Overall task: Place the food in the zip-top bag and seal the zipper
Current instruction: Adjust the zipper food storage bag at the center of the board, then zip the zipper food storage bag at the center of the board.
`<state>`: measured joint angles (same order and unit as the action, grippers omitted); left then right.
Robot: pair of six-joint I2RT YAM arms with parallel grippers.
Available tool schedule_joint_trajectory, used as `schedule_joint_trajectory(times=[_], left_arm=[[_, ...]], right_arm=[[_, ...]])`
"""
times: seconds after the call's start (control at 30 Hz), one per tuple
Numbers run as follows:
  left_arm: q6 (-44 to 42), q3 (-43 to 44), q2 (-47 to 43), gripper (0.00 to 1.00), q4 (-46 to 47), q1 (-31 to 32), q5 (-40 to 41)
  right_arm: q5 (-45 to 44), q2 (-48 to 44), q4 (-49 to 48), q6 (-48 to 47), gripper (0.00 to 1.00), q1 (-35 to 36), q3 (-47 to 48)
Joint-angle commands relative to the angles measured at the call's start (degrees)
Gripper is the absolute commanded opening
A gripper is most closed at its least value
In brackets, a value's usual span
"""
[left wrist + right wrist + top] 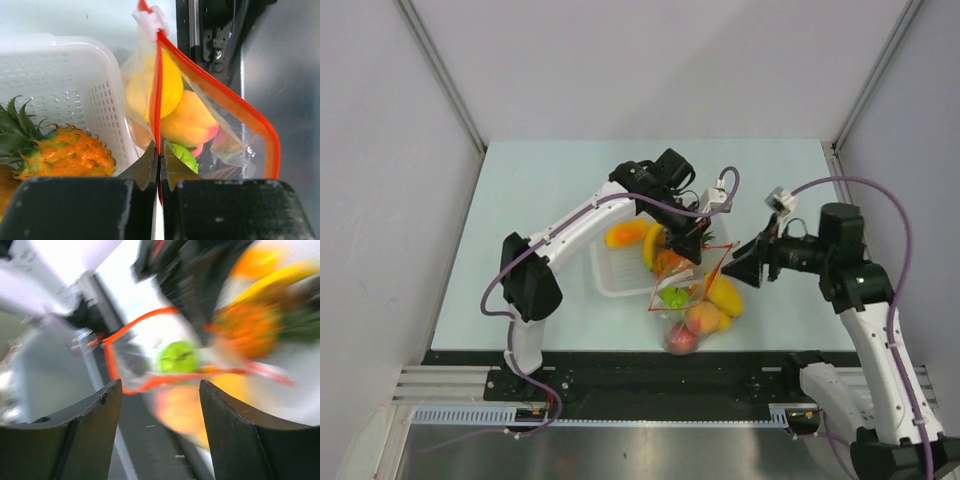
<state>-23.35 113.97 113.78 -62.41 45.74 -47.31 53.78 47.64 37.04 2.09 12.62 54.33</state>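
Note:
The clear zip-top bag (pixel 688 305) hangs at the table's near edge, just right of the basket. It holds a green fruit (pixel 673 296), a peach-coloured fruit (pixel 702 318) and a red fruit (pixel 681 340). My left gripper (pixel 690 248) is shut on the red-orange zipper (pixel 159 85) and holds the bag's mouth up; in the left wrist view (pixel 160 147) the strip runs between the closed jaws. A white slider (pixel 151 20) sits at the strip's far end. My right gripper (pixel 737 268) is open and empty, just right of the bag; its view (pixel 160 385) is blurred and shows the bag's open mouth.
A white perforated basket (pixel 610 278) stands left of the bag with a pineapple (pixel 65 152), a banana (pixel 650 245) and an orange fruit (pixel 625 235) in it. A yellow fruit (pixel 725 296) lies at the bag's right side. The dark front rail (pixel 620 365) lies just in front of the bag.

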Motion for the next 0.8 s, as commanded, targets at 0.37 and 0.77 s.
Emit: schedule_joint_trajectory(times=[0.37,0.77], left_arm=[[-23.5,-11.2,-11.0,0.13,6.4,1.3,-3.2],[-30.8,-11.0,-8.7,0.15,7.9,3.9,-5.1]], right_arm=[[8.3,-2.8,6.0,-35.9,0.60,-19.4,-3.1],[12.8,3.1,-1.4,-43.8,0.66,-19.0,-4.0]])
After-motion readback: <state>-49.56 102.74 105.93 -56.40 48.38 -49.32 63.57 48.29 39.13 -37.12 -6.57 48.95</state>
